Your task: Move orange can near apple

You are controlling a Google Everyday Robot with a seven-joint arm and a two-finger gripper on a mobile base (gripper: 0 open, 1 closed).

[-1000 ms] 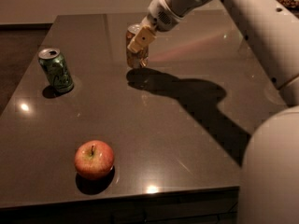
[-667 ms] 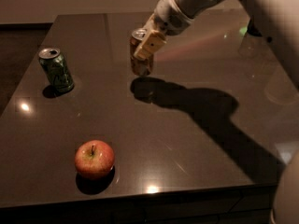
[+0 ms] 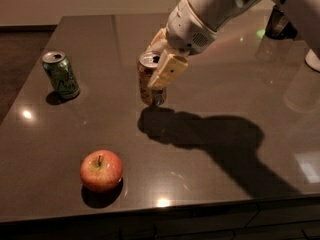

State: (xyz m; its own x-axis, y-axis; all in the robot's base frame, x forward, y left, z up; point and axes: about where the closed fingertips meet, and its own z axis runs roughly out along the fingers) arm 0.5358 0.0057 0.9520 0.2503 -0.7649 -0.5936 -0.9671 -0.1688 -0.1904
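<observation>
The gripper (image 3: 159,70) is keeping its fingers clamped around the orange can (image 3: 145,84) and is carrying it, apparently just clear of the table (image 3: 50,134), from the far side toward 7 o'clock. The apple (image 3: 101,170) is sitting well apart, at 7 o'clock from the can, with the green can (image 3: 61,75) at 9 o'clock. The gap is shrinking, so the transport is looking about half done.

Lab-like room: robot jaws above a dark glossy table (image 3: 60,134).
</observation>
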